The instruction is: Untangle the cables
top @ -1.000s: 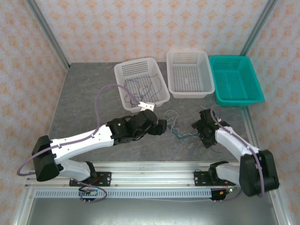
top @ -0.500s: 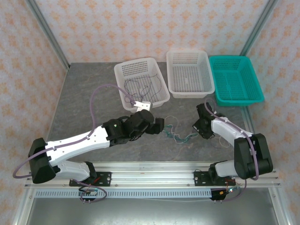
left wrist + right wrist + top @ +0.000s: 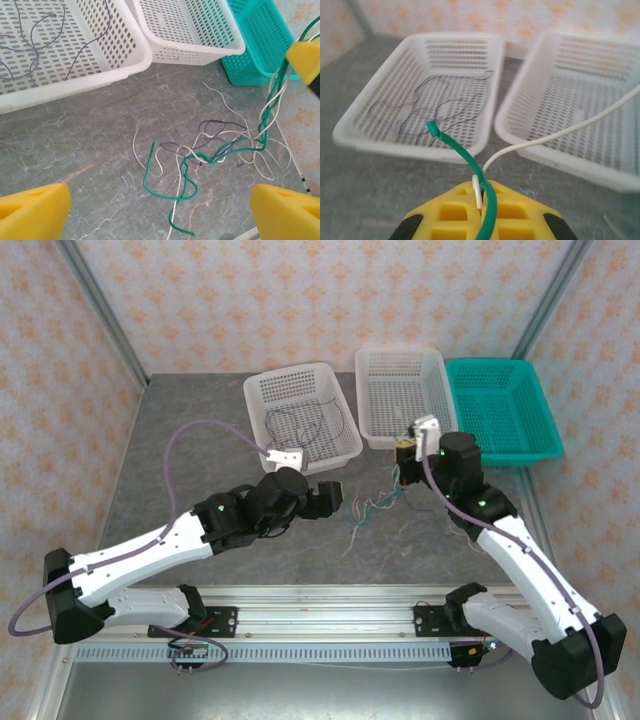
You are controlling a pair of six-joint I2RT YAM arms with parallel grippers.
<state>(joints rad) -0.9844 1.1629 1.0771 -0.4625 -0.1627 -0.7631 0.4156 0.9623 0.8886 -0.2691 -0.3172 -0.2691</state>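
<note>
- Right wrist view: right pincer (image 3: 482,202) now pressed together on green cable (image 3: 462,150) and white cable (image 3: 555,135), hoisted off the worktop (image 3: 180,460) since a second ago.
- Tangle (image 3: 210,150) trails below on the worktop, probably loosening; left pincer (image 3: 335,498) hovers beside it, spread.

Grey marbled surface (image 3: 190,460): three baskets, one cable tangle.
Far edge, side by side: left white basket (image 3: 256,420), middle white basket (image 3: 403,400), teal basket (image 3: 500,410) at the right. Nearer, in front of the two white baskets, teal-green, white and dark purple cables (image 3: 365,510) lie knotted together.
</note>
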